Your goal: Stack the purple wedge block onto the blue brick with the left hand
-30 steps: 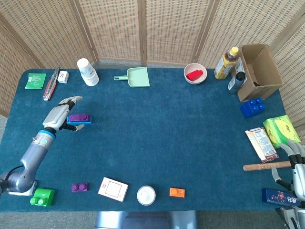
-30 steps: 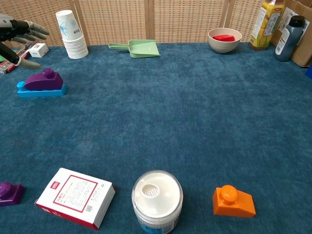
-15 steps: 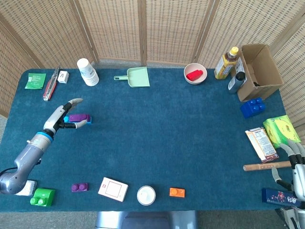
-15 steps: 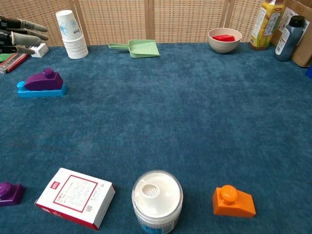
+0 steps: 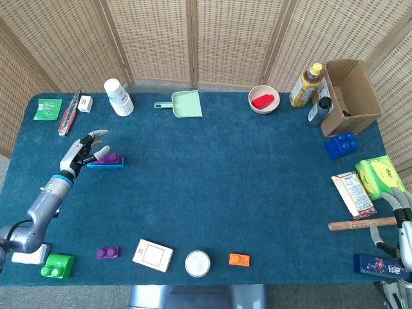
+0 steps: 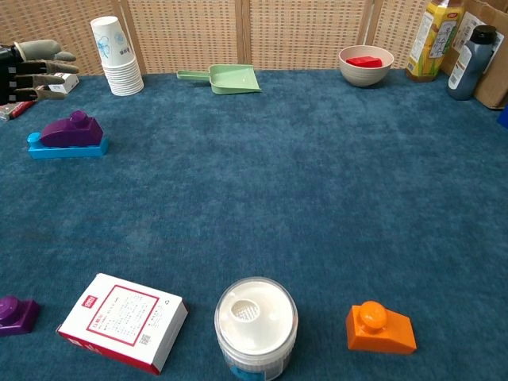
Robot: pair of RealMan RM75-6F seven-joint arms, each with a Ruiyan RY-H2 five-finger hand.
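Head view: the left hand (image 5: 82, 150), fingers spread and holding nothing, hovers just left of the purple wedge block (image 5: 111, 157) stacked on the flat blue brick (image 5: 107, 163). The right hand (image 5: 400, 225) sits at the worktop's (image 5: 225, 187) corner; I cannot tell its grip.

Chest view: the wedge (image 6: 70, 131) rests on the brick (image 6: 67, 149), the left hand (image 6: 32, 63) apart from both.

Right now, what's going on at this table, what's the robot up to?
The purple wedge block sits on top of the blue brick near the table's left edge, so the stacking looks done. The left hand is beside the stack with its fingers spread, holding nothing. The right hand is idle at the table's near right corner by a wooden stick, its fingers loosely apart and apparently empty. Other items lie untouched, such as the stack of paper cups and green dustpan.
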